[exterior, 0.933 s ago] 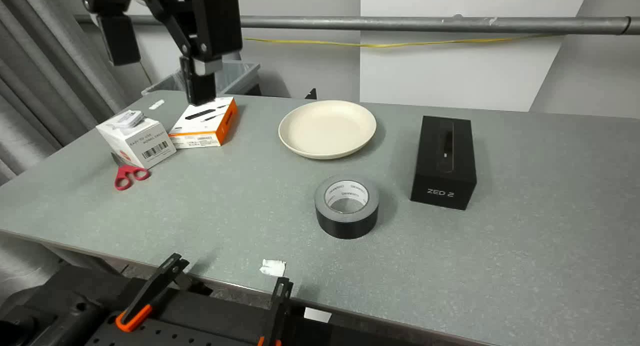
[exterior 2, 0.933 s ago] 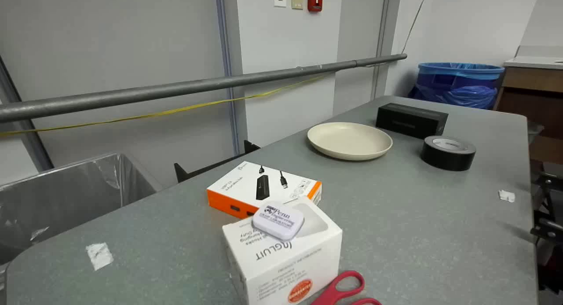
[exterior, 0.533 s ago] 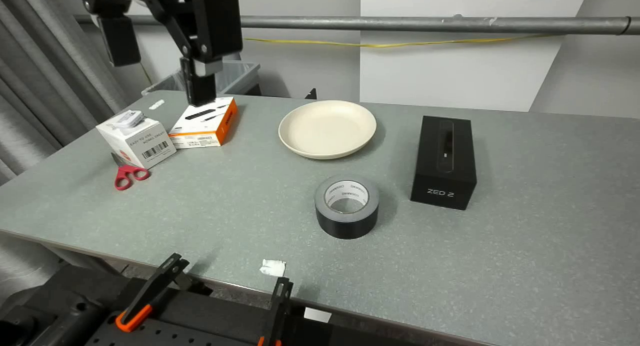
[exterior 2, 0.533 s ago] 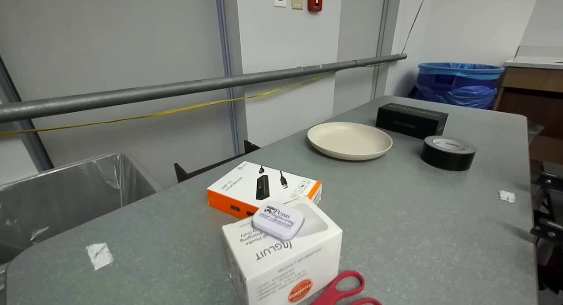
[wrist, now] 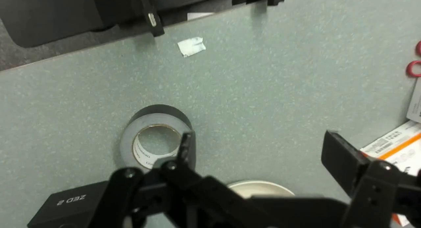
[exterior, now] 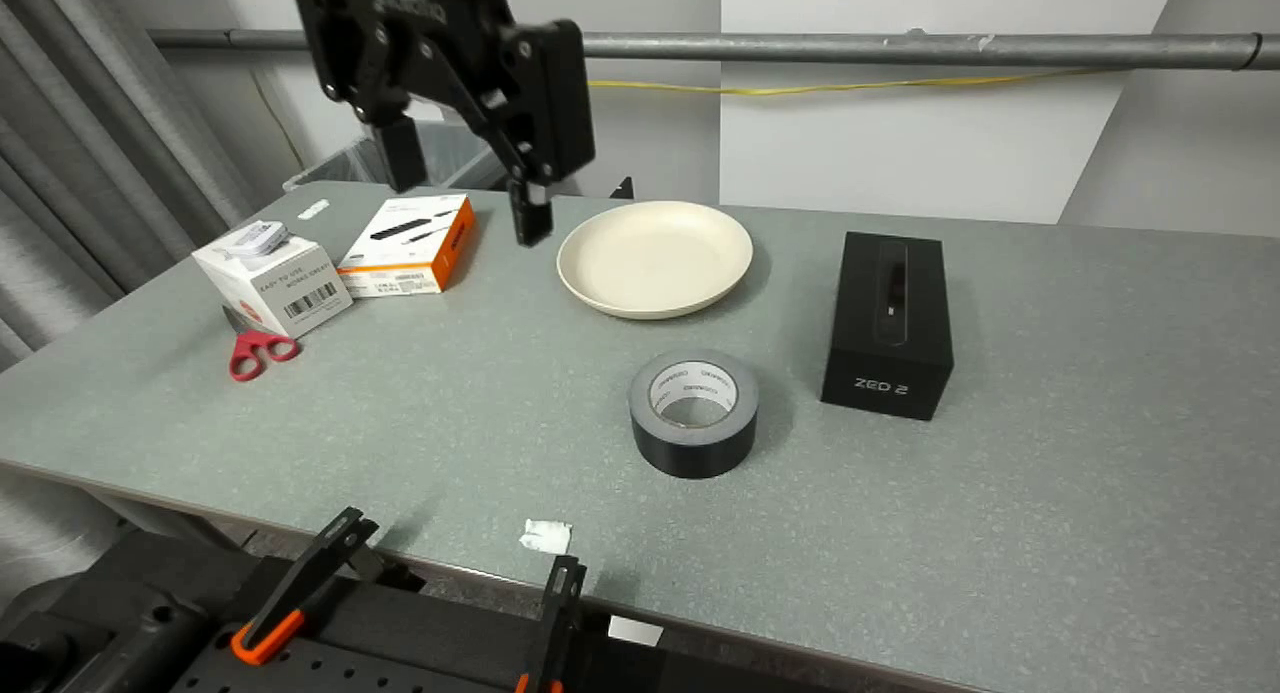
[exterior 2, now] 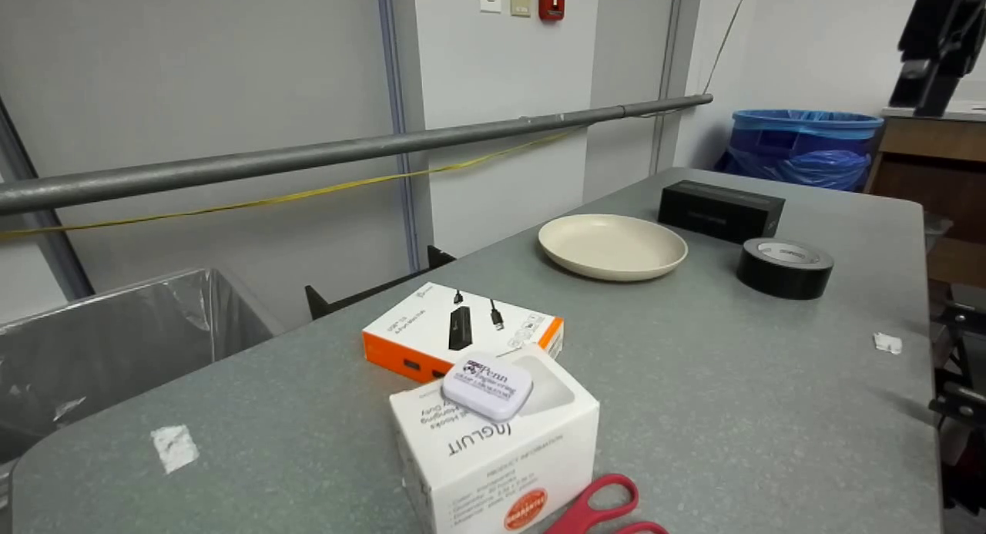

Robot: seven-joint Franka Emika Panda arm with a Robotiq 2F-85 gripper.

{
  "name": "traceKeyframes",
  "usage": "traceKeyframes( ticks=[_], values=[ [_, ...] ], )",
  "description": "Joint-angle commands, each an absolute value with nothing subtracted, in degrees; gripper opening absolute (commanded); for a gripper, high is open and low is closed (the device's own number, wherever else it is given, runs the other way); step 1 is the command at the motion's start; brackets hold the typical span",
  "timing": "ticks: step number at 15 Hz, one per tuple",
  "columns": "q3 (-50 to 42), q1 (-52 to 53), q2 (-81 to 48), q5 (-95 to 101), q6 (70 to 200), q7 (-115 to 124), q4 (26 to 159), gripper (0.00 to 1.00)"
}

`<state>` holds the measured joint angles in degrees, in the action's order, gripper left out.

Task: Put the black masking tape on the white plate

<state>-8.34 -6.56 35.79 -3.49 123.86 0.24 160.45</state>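
One gripper [exterior: 466, 191] aloft, one black masking tape [exterior: 694, 453] on the table [exterior: 480, 413]

Gripper: in an exterior view it is hanging in the upper part of the frame, left of centre, its upper portion running out past the top edge. Its fingers [exterior: 530, 223] are pointing downward and standing wide apart, the tip at right in the frame sitting lower than the other. In an exterior view the gripper [exterior 2: 921, 102] is showing at the upper right, partly cut by the frame edge. In the wrist view the fingers are jutting in from the bottom, one overlapping the black masking tape in sight, the other standing at lower right.

Black masking tape: in an exterior view it is lying flat just below the frame's centre, its ring opening upward.

White plate [exterior: 655, 258]: it is resting at upper centre, near the black masking tape but apart.

Black box [exterior: 888, 328], marked ZED 2: it is occupying the area right of centre.

Left side of the frame: a white carton [exterior: 290, 293] is bearing a white tin [exterior: 256, 239]; an orange-and-white box [exterior: 405, 253] and red scissors [exterior: 258, 339] are lying just beside the carton.
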Motion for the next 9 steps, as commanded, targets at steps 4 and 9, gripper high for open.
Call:
traceKeyframes(
  ticks=[4, 9],
  values=[
    [-8.54, -6.3, 16.37, -4.1, 140.6, -0.66, 158.35, 1.0],
    [-7.95, -6.92, 16.18, -3.16, 139.8, 0.09, 158.57, 1.0]
  ],
)
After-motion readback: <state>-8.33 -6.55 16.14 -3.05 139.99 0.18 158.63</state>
